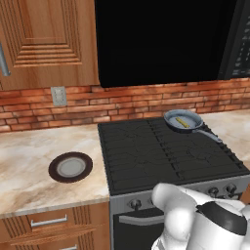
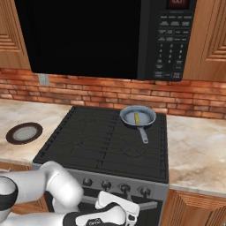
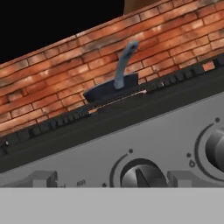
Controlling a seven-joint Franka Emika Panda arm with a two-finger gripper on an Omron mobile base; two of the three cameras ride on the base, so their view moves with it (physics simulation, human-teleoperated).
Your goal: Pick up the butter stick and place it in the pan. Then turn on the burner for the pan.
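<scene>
The pan (image 1: 183, 121) sits on the back right burner of the black stove (image 1: 161, 156), its long handle pointing to the front right. The pale yellow butter stick (image 1: 181, 122) lies inside it, as the right base view shows too: butter stick (image 2: 136, 118) in the pan (image 2: 137, 117). From the hand view the pan (image 3: 111, 89) appears low and edge-on above the stove's grey front panel. My gripper (image 3: 113, 179) is open in front of that panel, its fingertips (image 3: 41, 178) wide apart on either side of a dark knob (image 3: 142, 175). It holds nothing.
A dark-brown plate (image 1: 70, 167) lies on the marble counter (image 1: 29, 166) left of the stove. Several knobs (image 2: 106, 185) line the stove front, with my white hand (image 2: 115, 206) just below them. A brick wall and a black microwave (image 2: 88, 35) rise behind.
</scene>
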